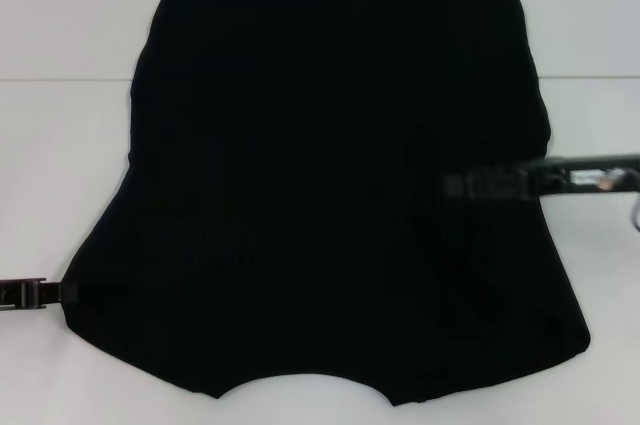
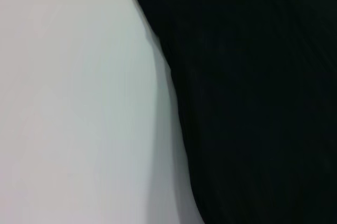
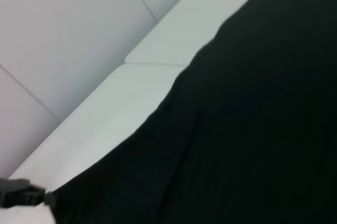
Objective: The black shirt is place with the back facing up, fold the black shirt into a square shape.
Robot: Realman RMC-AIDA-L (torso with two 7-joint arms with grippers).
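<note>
Black shirt (image 1: 330, 175) spread flat, left tool (image 1: 62, 293) at sleeve edge, right tool (image 1: 455, 185) over it

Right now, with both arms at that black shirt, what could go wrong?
Two risks, judging from the head view:

1. The left pincer sits at the very edge of the black shirt, near its lower left corner. So thin a hold, if it has one, might slip.

2. The right pincer reaches in over the cloth, where creases already show. Lifting there could bunch the fabric, giving a lopsided fold instead of a square.
</note>
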